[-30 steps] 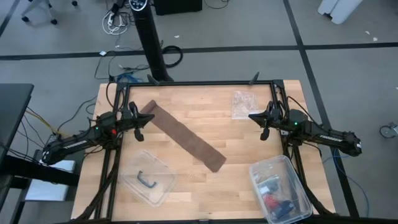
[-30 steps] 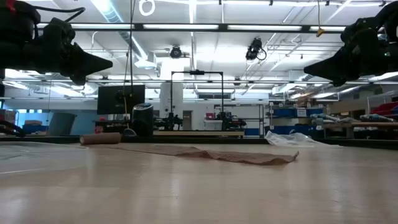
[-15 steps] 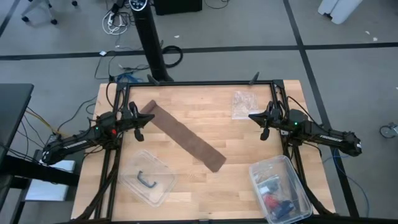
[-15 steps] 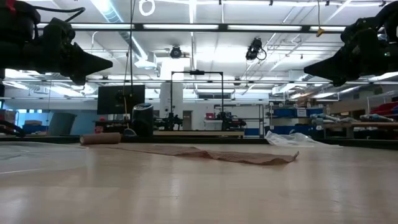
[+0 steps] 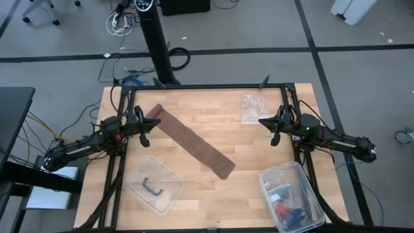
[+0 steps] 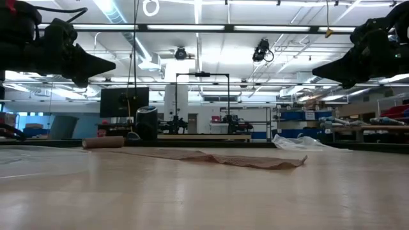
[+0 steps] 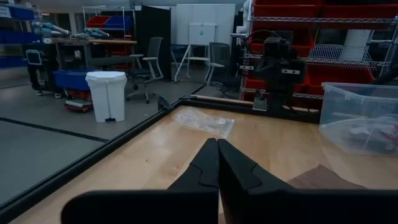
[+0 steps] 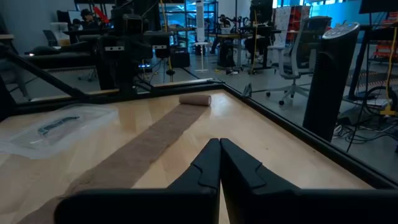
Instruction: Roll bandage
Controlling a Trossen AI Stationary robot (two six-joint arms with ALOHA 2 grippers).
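Across the middle of the high view, the bandage (image 5: 193, 142) lies flat on the tabletop (image 5: 213, 107) as a long brown strip, its long axis running diagonally from the upper left of the frame down toward the lower centre. Its upper-left end carries a small rolled-up start, which shows as a short brown cylinder in the right wrist view (image 8: 195, 99) and at the left of the low view (image 6: 103, 142); the rest is still laid out flat and unrolled.

The left gripper (image 5: 157, 121) hangs at the left side of the frame with its fingers pressed together and holding nothing, its tip just beside that rolled end. The right gripper (image 5: 261, 120) sits at the right side of the frame, also closed and empty, well apart from the strip and pointing across the tabletop toward it; the free lower end of the strip lies down and to the left of it in the picture.

Judging from this layout, the left arm is the nearer one to the rolled end, and rolling would have to travel along the diagonal, from upper left toward lower centre.
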